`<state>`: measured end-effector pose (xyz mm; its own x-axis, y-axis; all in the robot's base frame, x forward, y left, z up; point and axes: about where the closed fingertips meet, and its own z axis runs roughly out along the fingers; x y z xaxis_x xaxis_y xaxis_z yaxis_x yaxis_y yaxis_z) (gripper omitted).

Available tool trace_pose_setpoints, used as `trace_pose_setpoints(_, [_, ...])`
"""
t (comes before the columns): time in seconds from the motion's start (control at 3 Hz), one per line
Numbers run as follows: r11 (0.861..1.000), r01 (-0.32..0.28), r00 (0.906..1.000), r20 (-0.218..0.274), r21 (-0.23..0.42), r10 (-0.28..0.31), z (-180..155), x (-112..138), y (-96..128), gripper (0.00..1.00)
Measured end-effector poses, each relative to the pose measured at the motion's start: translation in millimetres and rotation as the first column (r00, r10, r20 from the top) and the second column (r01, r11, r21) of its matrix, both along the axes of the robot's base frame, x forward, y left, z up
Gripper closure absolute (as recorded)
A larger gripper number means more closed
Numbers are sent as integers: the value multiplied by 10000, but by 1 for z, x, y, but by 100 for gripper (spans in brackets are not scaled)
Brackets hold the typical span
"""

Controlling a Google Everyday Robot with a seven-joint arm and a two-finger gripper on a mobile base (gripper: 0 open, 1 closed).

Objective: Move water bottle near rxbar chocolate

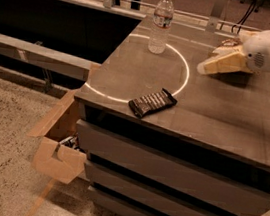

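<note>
At the front edge of the bench lies the rxbar chocolate, flat and askew, just on a white ring marked on the top. Further back on the right, the gripper hovers low over the bench, well apart from both; its jaws are apart. The water bottle stands upright at the far side of the ring. It looks light, thin-walled and tippy, so the ribbed mid-body below the label seems the best place to grip.

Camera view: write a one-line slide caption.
Gripper at right, apart from the upright clear plastic water bottle; flat dark wrapped bar lies near the grey cabinet's front edge.
</note>
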<state>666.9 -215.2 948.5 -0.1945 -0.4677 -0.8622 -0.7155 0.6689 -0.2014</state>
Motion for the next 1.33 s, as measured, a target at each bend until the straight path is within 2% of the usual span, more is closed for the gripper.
trace_pose_setpoints(0.33, [9981, -558, 9984, 93, 267, 556, -18, 41, 21, 0])
trace_pose_setpoints(0.67, [9940, -908, 9958, 205, 605, 897, -33, 71, 47, 0])
trace_pose_setpoints(1.0, [9899, -921, 9956, 280, 1080, 896, -41, 92, 74, 0])
trace_pose_setpoints(1.33, [9828, -701, 9968, 493, 1708, 626, -45, 105, 98, 0])
